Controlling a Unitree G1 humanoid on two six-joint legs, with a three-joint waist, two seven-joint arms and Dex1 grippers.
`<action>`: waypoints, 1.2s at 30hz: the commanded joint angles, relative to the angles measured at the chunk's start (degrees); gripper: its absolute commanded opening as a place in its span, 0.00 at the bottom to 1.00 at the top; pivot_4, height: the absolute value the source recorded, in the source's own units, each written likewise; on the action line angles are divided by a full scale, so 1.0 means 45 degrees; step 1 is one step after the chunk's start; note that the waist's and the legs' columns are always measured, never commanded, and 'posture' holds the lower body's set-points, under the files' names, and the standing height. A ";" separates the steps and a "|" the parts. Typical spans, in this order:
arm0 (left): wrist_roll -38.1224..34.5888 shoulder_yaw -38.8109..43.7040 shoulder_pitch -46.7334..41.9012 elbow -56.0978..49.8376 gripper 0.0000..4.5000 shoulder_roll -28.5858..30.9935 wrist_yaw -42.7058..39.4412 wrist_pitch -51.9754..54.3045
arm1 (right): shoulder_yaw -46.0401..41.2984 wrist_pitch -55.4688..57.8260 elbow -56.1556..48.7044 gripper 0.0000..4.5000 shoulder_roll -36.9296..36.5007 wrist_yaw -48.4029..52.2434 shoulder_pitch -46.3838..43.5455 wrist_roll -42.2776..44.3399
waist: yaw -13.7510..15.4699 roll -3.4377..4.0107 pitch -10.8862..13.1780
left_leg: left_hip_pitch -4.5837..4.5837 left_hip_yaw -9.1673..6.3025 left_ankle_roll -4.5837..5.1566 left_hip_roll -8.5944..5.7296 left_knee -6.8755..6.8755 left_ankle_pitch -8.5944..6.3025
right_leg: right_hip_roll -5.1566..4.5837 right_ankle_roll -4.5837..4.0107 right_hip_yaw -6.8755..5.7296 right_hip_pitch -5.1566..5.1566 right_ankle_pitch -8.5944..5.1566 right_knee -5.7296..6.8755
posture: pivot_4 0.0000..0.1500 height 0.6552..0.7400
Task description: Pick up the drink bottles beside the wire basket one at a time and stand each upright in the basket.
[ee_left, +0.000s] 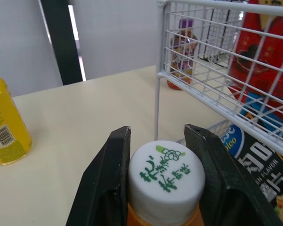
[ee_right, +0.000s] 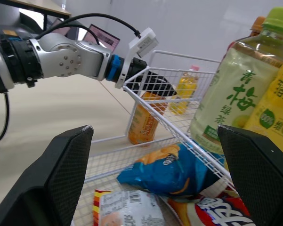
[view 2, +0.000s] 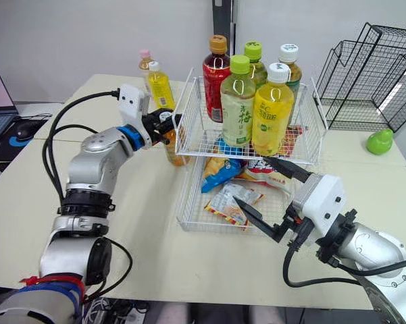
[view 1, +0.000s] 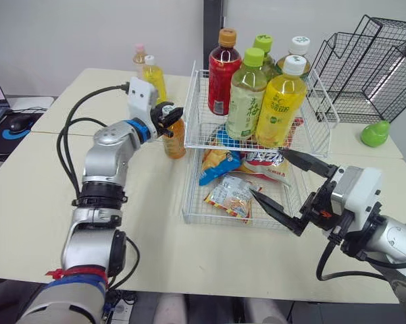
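Just outside the wire basket's (view 1: 194, 108) left wall, the left gripper (view 1: 167, 118) is clenched on an orange drink bottle (view 1: 175, 140). Its two black fingers (ee_left: 114, 179) press on either side of the bottle's white cap (ee_left: 165, 172), which carries green lettering. The bottle hangs close to upright, almost touching the basket's wire. Whether its base rests on the table (view 1: 74, 145) cannot be told.

At the basket's front, the right gripper (view 1: 265, 171) is spread wide and holds nothing. Both fingers are held high above the table, in front of the basket.

Five bottles (view 1: 246, 94) stand upright in the basket's upper tier. Beyond the basket's left rear corner, a yellow bottle (view 1: 154, 75) and a pink-capped bottle (view 1: 140, 57) stand on the table, close together.
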 commanded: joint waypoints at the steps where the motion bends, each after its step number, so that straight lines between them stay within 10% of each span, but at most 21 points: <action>1: -0.0707 0.0497 -0.1070 -0.1084 0.31 0.1688 -0.1698 0.0744 | -0.1024 0.0227 -0.0558 1.00 -0.0500 -0.0178 -0.0413 0.1187 | -0.0005 -0.0001 0.0002 | 0.0000 0.0000 0.0000 0.0002 -0.0004 0.0000 | 0.0001 -0.0002 -0.0001 -0.0001 -0.0001 -0.0002 | 1.00 0.77; 14: -0.2213 0.0218 -0.7364 0.0752 0.31 0.4772 -0.5805 0.5153 | -0.2675 -0.0285 -0.0558 1.00 -0.2668 -0.0889 -0.0243 0.3381 | 0.0145 -0.0006 0.0017 | -0.0037 -0.0023 0.0004 -0.0015 0.0000 -0.0002 | -0.0019 0.0041 -0.0036 0.0008 -0.0029 -0.0056 | 1.00 0.77; 24: -0.2478 0.0124 -1.1539 0.3664 0.31 0.3585 -0.7304 0.6356 | -0.2405 -0.0971 -0.0558 1.00 -0.3377 -0.1249 0.0590 0.3591 | 0.0035 -0.0005 0.0017 | -0.0036 -0.0013 0.0005 -0.0011 -0.0005 -0.0002 | -0.0013 0.0050 -0.0022 -0.0003 -0.0037 -0.0055 | 1.00 0.77; 36: -0.1663 -0.1019 -1.0642 0.3785 0.31 0.1232 -0.8127 0.4769 | -0.2260 -0.0828 -0.0558 1.00 -0.3316 -0.1969 0.0146 0.3698 | 0.0012 0.0004 0.0018 | -0.0037 -0.0001 0.0005 -0.0011 -0.0011 -0.0002 | -0.0014 0.0046 -0.0005 -0.0013 -0.0036 -0.0053 | 1.00 0.77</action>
